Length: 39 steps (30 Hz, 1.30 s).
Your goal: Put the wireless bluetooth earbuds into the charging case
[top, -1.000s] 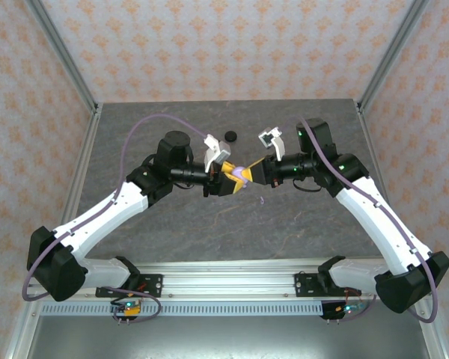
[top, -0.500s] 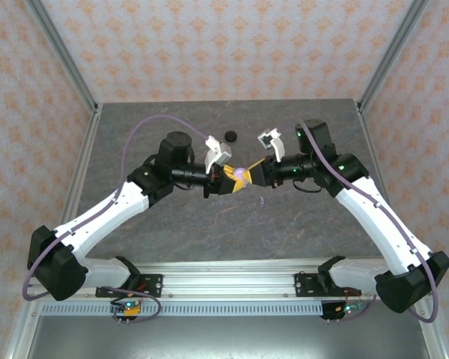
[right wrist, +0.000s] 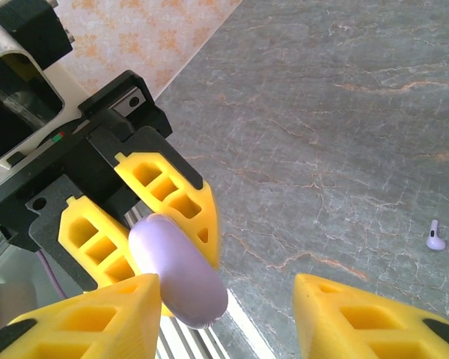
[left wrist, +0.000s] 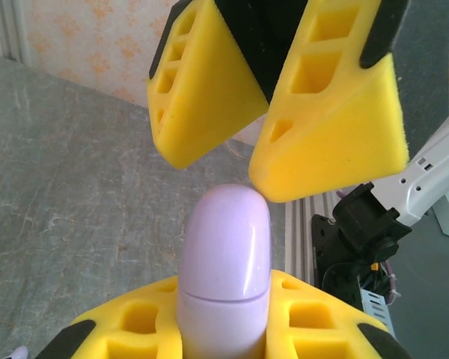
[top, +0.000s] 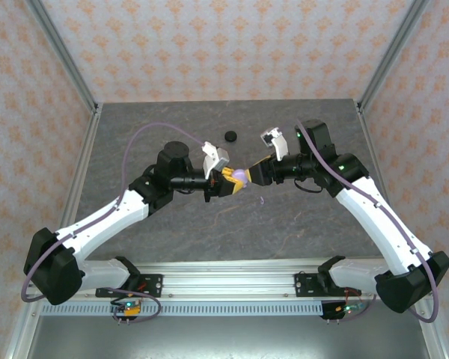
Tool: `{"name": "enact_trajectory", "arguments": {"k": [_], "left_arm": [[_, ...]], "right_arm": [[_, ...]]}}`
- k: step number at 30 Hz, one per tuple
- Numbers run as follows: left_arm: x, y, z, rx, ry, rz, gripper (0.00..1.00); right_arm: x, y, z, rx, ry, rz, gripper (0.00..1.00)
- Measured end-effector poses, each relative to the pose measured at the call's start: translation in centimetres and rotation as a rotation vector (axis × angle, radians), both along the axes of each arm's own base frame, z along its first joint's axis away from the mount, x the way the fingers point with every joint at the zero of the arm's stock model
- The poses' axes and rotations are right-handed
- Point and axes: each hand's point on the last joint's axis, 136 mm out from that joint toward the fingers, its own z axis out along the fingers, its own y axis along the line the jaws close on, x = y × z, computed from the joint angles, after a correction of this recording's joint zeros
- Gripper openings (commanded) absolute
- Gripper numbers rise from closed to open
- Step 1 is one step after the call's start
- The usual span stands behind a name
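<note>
Over the middle of the table [top: 209, 232], the left arm's fingers [left wrist: 127, 329] are clamped on the base of a closed lavender charging case [left wrist: 224, 269]. Its long axis points straight at the right arm. The right arm's fingers [right wrist: 97, 321] stand spread either side of its rounded tip, gripping nothing. One lavender earbud [right wrist: 435, 235] lies loose on the table toward the near edge, closer to the right arm.

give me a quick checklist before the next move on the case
1. Left gripper shut on case: ok.
2. Case open for loading: not ok, it is closed.
3. Right gripper open at the case's free end: ok.
4. Earbud found, lying on the table: ok.
5. Other earbuds found: cannot tell.
</note>
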Motion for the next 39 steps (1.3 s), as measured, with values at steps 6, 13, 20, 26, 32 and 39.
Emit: {"name": "enact_trajectory", "arguments": {"k": [6,13,20,26,32,39], "left_arm": [[0.2,-0.1,0.2,-0.012,-0.018,0.013,0.15],[0.5,-0.1,0.5,-0.035,-0.023,0.034,0.15],[0.8,0.0,-1.0,-0.026,-0.013,0.08,0.14],[-0.2,-0.1,-1.0,-0.042,-0.049,0.089,0.14],[0.2,0.2,-0.5,-0.058,-0.085,0.128,0.14],[0.6,0.9,0.7,-0.093,-0.143,0.181,0.14]], "right_arm": [[-0.1,0.1,0.1,0.006,0.002,0.009,0.5],[-0.1,0.1,-0.3,-0.002,0.014,0.007,0.52],[1.0,0.0,-1.4,-0.036,0.044,-0.045,0.51],[2.5,-0.2,-1.6,-0.05,0.035,-0.114,0.51],[3.7,-0.8,-1.6,-0.072,0.024,-0.192,0.52],[6.4,-4.8,-0.9,-0.134,-0.043,-0.459,0.52]]}}
